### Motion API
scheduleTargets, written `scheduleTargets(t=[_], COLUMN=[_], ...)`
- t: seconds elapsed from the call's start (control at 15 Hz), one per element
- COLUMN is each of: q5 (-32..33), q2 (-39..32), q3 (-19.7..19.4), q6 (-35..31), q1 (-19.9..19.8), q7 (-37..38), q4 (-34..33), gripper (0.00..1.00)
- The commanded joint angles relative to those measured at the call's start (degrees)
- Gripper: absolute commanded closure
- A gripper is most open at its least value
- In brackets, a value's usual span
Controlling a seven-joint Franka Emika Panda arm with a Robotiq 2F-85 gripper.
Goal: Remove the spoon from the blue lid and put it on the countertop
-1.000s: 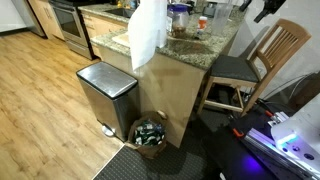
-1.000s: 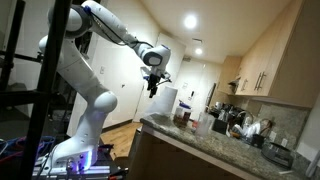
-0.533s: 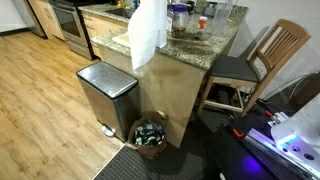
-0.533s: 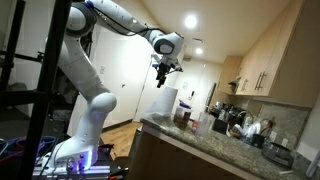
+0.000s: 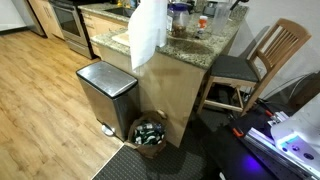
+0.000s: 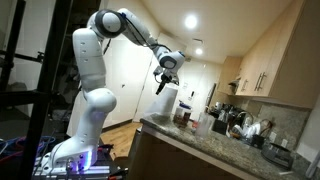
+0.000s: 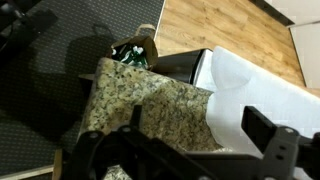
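Note:
The clear jar with the small dark-blue lid [image 5: 178,8] stands at the back of the speckled granite countertop [image 5: 190,45]; the jar also shows in an exterior view [image 6: 183,116]. The spoon is too small to make out in any view. My gripper [image 6: 164,87] hangs in the air above the near end of the countertop, well short of the jar. In the wrist view my gripper [image 7: 200,135] is open and empty, its dark fingers [image 7: 270,130] spread over the countertop's corner [image 7: 140,105]. The lid is out of the wrist view.
A tall white paper-towel roll [image 5: 148,35] stands at the counter's corner, also in the wrist view [image 7: 250,85]. A steel trash bin [image 5: 105,92] and a brown paper bag of bottles [image 5: 150,132] stand below. A wooden chair [image 5: 250,62] is beside the island. Several kitchen items [image 6: 245,128] crowd the far countertop.
The arm has swung toward the counter. The gripper moved right, rose, then came down over the counter's near end, staying open and empty.

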State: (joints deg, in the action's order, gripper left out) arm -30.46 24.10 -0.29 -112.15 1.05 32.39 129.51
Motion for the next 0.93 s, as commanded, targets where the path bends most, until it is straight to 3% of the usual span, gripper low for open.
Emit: scheduleTargets(t=[0.0,0.27,0.33,0.47,0.87], q5=[-0.6,0.9,-0.5,-5.9,-8.4], q2=[-3.2,-10.0,-11.4,-15.1,-24.6], q3=[1.3,1.3,1.3,-0.6,-0.8], q6=[-0.8,0.1,-2.0,0.1,-8.2], q1=[-0.9,-1.5,-1.9,-2.0,-2.6], q7=[2.9,7.0,10.7,13.7,30.2], q4=[-2.7,-8.7,-9.7,-14.0,-23.0], gripper=[0.0,0.0,0.0,0.0,0.0])
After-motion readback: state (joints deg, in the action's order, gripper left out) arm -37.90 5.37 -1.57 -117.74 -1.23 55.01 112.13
